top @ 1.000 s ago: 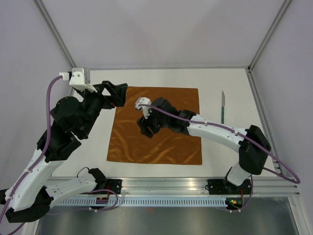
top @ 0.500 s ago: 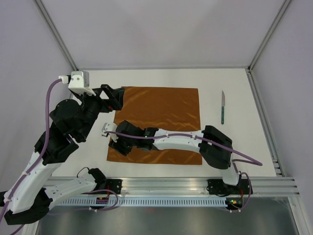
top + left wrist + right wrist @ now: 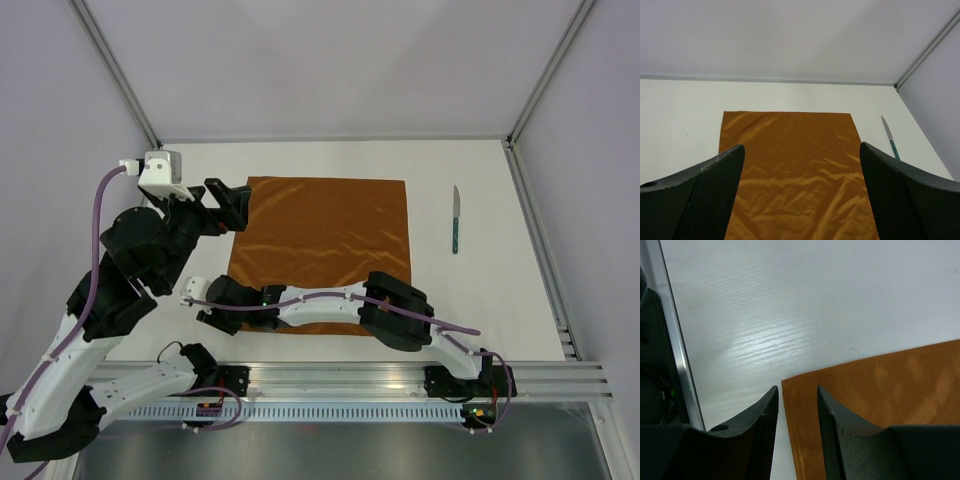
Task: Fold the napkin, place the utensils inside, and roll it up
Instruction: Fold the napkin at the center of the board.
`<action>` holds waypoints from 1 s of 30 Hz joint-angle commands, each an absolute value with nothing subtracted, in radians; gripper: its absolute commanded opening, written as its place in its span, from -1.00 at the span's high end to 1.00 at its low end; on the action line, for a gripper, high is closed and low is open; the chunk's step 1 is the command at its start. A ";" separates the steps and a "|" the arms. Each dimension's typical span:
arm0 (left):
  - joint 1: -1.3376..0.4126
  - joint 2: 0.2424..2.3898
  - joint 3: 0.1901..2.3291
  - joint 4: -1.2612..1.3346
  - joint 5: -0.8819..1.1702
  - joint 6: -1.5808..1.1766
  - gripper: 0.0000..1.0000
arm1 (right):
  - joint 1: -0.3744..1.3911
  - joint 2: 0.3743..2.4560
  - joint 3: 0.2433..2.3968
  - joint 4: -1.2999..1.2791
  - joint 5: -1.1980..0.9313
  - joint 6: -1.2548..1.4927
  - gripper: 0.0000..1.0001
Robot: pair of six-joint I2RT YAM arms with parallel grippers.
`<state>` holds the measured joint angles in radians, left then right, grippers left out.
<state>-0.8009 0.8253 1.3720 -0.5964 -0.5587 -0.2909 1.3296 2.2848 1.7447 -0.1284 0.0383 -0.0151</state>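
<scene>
The napkin (image 3: 325,240) lies flat on the table (image 3: 470,290); the utensil (image 3: 455,222) lies apart, to its right. The left tool (image 3: 232,203) stands wide by the napkin's left edge. The right tool (image 3: 797,389) is narrow, at the near-left corner.

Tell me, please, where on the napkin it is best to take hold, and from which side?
Take the napkin by its near-left corner, coming in low from the table outside it. The cloth lies flat, so probably only an edge or corner gives a lip to pinch. The right gripper straddles that corner, jaws apart.
</scene>
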 commanded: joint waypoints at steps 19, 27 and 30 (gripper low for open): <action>-0.805 0.812 1.353 -0.629 -0.589 -0.314 -0.99 | 1.361 2.382 1.848 -0.187 0.147 -0.003 0.08; -0.805 0.818 1.351 -0.626 -0.589 -0.316 -0.99 | 1.362 2.364 1.888 -0.233 0.141 0.048 -0.02; -0.805 0.813 1.348 -0.626 -0.589 -0.316 -0.99 | 1.361 2.385 1.922 -0.274 0.132 0.067 -0.04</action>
